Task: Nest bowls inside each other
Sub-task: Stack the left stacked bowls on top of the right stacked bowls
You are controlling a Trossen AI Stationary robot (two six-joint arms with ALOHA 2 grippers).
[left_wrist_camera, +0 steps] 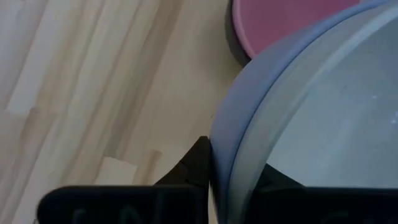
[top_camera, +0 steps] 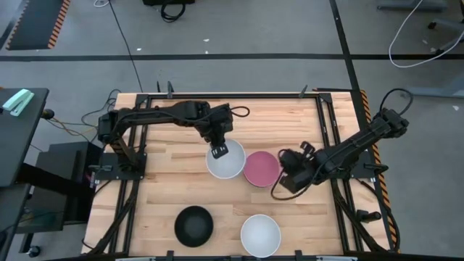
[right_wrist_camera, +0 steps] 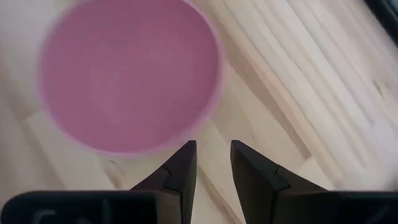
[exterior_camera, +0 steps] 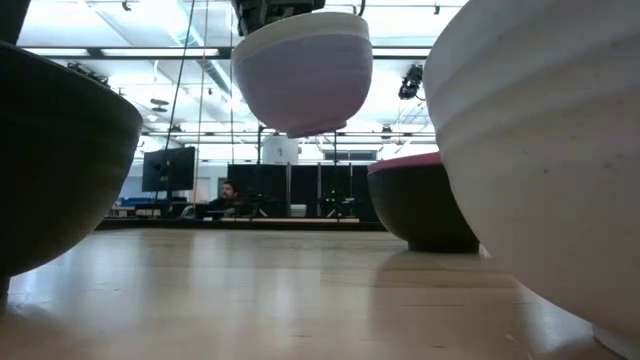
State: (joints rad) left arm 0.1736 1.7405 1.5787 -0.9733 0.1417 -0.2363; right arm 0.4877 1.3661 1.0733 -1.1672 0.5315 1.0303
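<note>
My left gripper [top_camera: 217, 151] holds a lavender-blue bowl [exterior_camera: 303, 80] in the air near the table's middle. A white band along its top suggests a white bowl [top_camera: 228, 163] nested inside. Just right of it stands a pink bowl [top_camera: 261, 168], dark on the outside as if sitting in a black bowl [exterior_camera: 420, 210]. My right gripper [top_camera: 284, 180] hovers at the pink bowl's [right_wrist_camera: 127, 74] right side, narrowly open and holding nothing. A black bowl [top_camera: 193, 225] and a white bowl [top_camera: 260, 235] rest on their bases near the near edge. My left gripper grips the lavender-blue bowl by its rim on the far-left side [left_wrist_camera: 227, 143]. One finger [left_wrist_camera: 198, 163] is outside the wall and the other inside. The fingers come from above, pointing down. The bowl hangs upright and lifted clear of the table.
Bare wood lies left of the lifted bowl and between the two rows of bowls. Black frame rails [top_camera: 330, 130] run along the table's left and right sides. In the low view, the black bowl [exterior_camera: 60, 160] and white bowl [exterior_camera: 540, 150] loom close.
</note>
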